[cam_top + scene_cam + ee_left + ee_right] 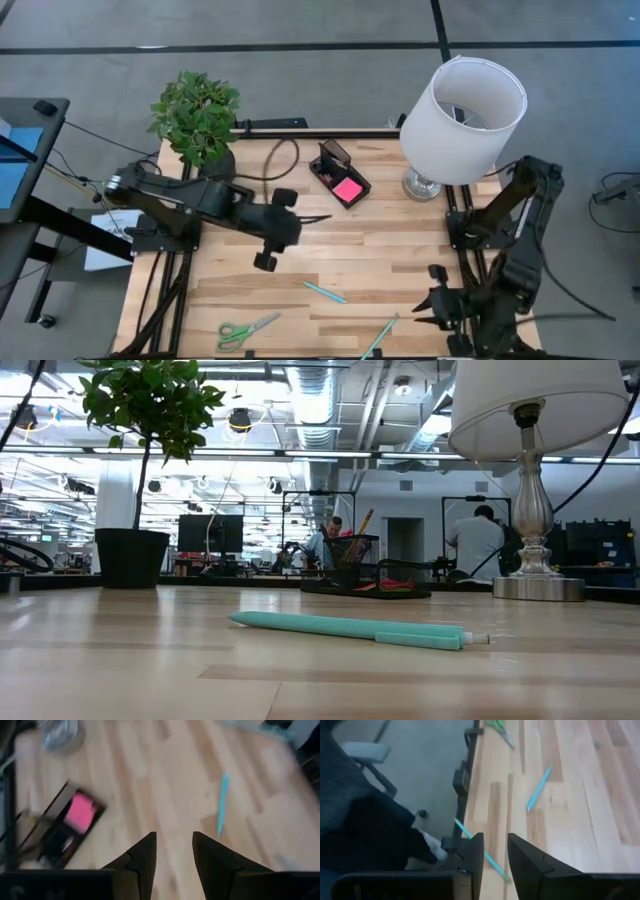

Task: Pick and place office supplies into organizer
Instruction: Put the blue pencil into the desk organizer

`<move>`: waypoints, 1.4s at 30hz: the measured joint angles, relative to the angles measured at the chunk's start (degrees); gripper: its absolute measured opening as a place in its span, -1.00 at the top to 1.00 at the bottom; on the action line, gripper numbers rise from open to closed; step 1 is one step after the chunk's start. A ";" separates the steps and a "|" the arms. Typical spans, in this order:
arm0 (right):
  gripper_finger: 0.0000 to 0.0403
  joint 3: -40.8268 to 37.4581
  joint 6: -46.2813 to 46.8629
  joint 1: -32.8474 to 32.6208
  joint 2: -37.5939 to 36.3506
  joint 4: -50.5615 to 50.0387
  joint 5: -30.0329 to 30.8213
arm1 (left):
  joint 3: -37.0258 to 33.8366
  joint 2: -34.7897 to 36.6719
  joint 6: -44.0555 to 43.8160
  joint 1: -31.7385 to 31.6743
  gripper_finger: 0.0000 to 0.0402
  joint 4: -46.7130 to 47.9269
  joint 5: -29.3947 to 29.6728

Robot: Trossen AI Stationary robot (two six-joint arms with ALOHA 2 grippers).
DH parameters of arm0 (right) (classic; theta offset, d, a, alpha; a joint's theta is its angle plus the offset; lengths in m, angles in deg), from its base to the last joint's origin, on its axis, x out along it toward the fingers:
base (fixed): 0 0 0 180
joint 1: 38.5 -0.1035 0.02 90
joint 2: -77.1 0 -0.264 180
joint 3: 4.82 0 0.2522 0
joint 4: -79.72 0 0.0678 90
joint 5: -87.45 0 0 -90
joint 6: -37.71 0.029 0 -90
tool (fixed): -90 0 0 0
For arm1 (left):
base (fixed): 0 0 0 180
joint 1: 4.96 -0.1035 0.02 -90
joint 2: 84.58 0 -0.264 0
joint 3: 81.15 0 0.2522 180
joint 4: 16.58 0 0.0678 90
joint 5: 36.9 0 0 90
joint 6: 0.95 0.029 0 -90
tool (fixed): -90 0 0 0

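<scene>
Pale wood surface (400,260), as we log it from above. At its far edge: black organizer (340,174) with a pink sticky-note pad (348,189) in its low tray, between a potted plant (197,115) and a white lamp (461,115). Near edge: green-handled scissors (246,330), one teal pen (324,291) mid-surface, a second teal pen (380,337) by the right arm. We note the left claw (318,217) above the surface beside the organizer, fingers (141,857) narrowly parted, empty. Right claw (424,310) sits at the near right corner, likewise narrowly parted, empty.
</scene>
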 joint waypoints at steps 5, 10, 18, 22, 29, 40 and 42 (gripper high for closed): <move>0.61 -18.33 -5.63 -0.07 -2.72 23.56 -1.36 | -22.03 9.06 1.86 0.80 0.42 -24.63 -6.09; 0.61 -31.54 -5.81 0.13 -2.90 35.90 -0.54 | -39.05 12.98 0.62 0.81 0.42 -48.98 -5.51; 0.61 -36.80 7.74 5.42 -2.92 39.54 -6.02 | -47.73 12.61 -8.94 1.02 0.42 -56.44 -5.34; 0.61 -36.78 8.10 9.22 -2.92 40.16 -13.60 | -47.88 12.62 -11.36 1.04 0.42 -56.70 -4.10; 0.61 -36.74 -3.09 11.85 -0.93 41.06 -25.31 | -47.88 12.62 -13.59 1.05 0.42 -56.70 -2.18; 0.49 -30.15 -10.77 12.35 12.30 40.75 -31.22 | -47.88 12.63 -18.19 1.07 0.42 -56.46 -1.52; 0.44 -27.60 -14.44 12.31 14.45 38.37 -31.33 | -47.88 12.62 -19.29 1.07 0.42 -56.45 -0.99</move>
